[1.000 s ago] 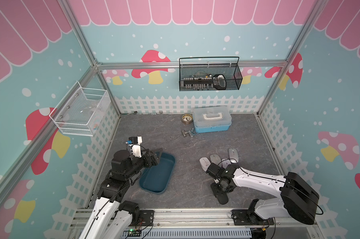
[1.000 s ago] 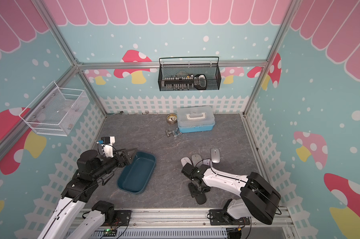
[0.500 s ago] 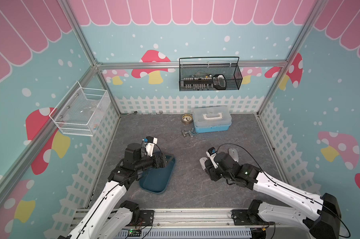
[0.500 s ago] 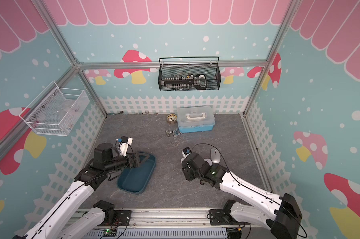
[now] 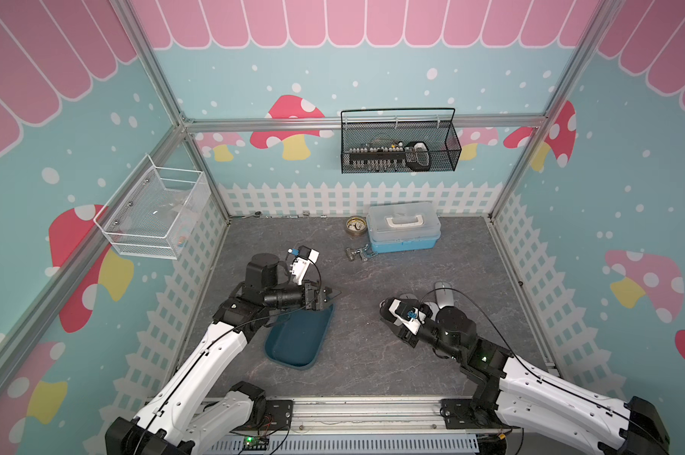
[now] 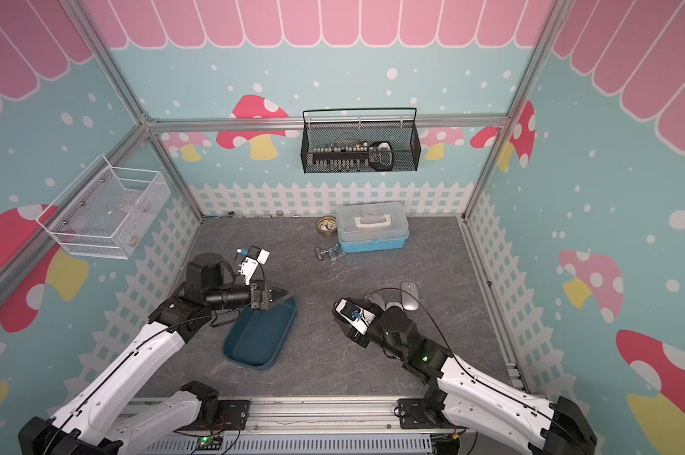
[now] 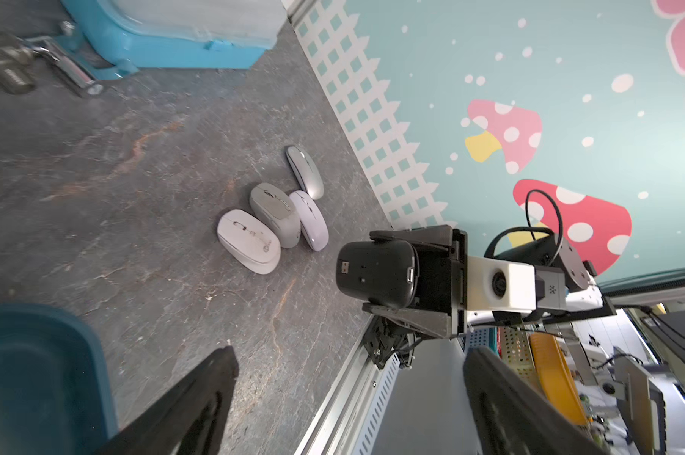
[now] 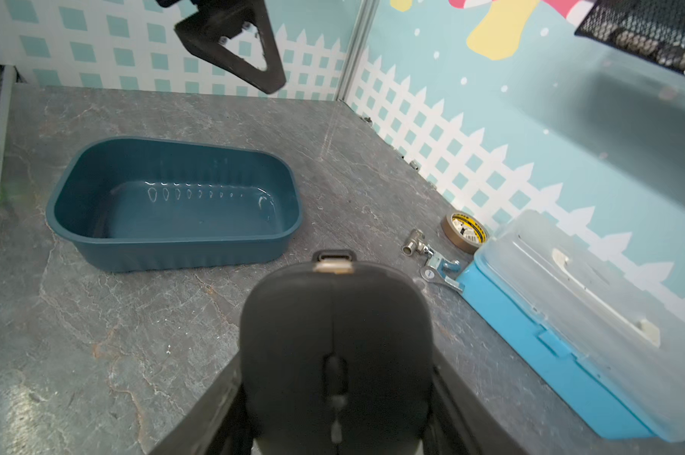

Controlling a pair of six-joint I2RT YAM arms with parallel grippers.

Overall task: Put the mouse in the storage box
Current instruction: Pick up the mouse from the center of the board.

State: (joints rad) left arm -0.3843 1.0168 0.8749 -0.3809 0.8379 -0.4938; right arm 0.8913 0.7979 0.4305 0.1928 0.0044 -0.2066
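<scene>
- Right now my left gripper (image 5: 328, 298) hangs high above the far end of the storage box. Its jaws are spread wide with nothing between them.
- The storage box (image 8: 175, 240) sits empty on the grey table (image 5: 372, 366), nearer my left arm than my right.
- The black mouse (image 8: 337, 327) is up off the table, in the air between the box and the other mice, and well apart from the box.
- My right gripper (image 7: 370, 272) is clamped on the black mouse, one jaw pressed to each long side.
- I judge it a light, stiff plastic shell, smooth and rounded, so it could slide or twist in a loose pinch.
- The flat flanks are the place to hold it, not the domed top, and that is where I have it.
- It looks sturdy enough, but I would set it low into the box and not drop it.
- Furthest right, four pale mice (image 7: 274, 214) lie together on the table, near the fence wall.
</scene>
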